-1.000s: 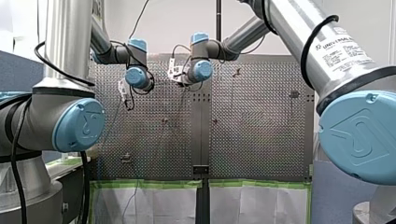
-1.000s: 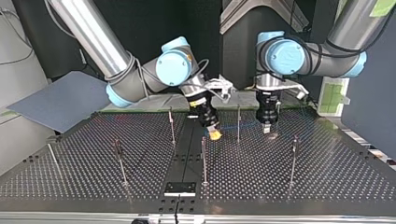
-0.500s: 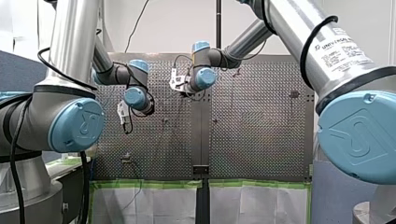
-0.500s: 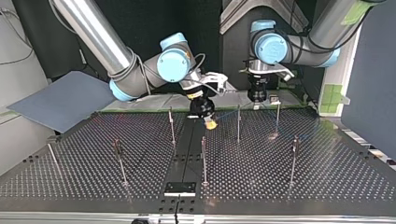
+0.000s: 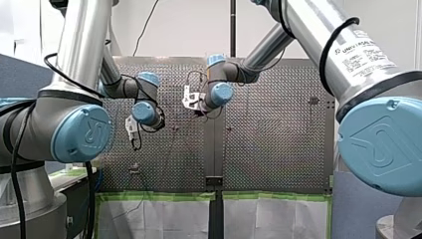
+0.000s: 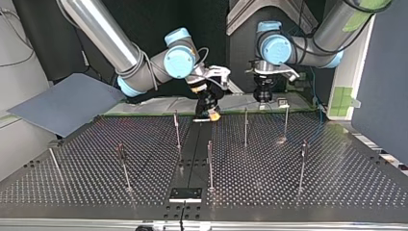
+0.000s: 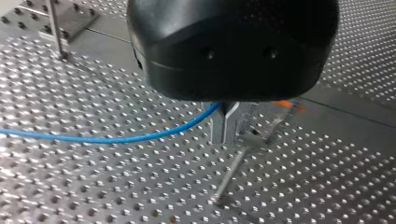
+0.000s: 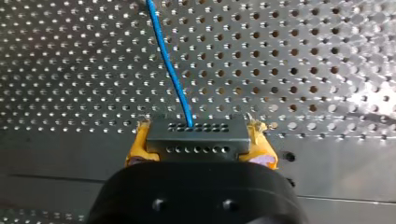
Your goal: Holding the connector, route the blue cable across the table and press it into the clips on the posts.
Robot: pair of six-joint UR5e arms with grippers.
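At the far edge of the worktop (image 6: 337,192), in the upper middle of the top view, both arms hold their tools above the perforated plate. The right tool (image 6: 212,115) hangs tilted, close over the far end of the dark middle strip. The left tool (image 6: 263,98) is to the right of it and higher in the frame, well apart from it. Thin upright posts (image 6: 245,126) stand spread over the plate, lower in the frame.

From the right wrist one sees the yellow pads (image 8: 137,148) gripping a grey connector (image 8: 196,136) from both sides; it has rows of small holes. The blue cable (image 8: 170,70) leaves the connector's front and runs ahead of the tool over the plate.

From the left wrist, the metal fingers (image 7: 219,128) are pressed narrow together on the blue cable, which comes to them from one side in a long slack curve above the worktop. One of the posts (image 7: 231,175) stands just beside these fingers.
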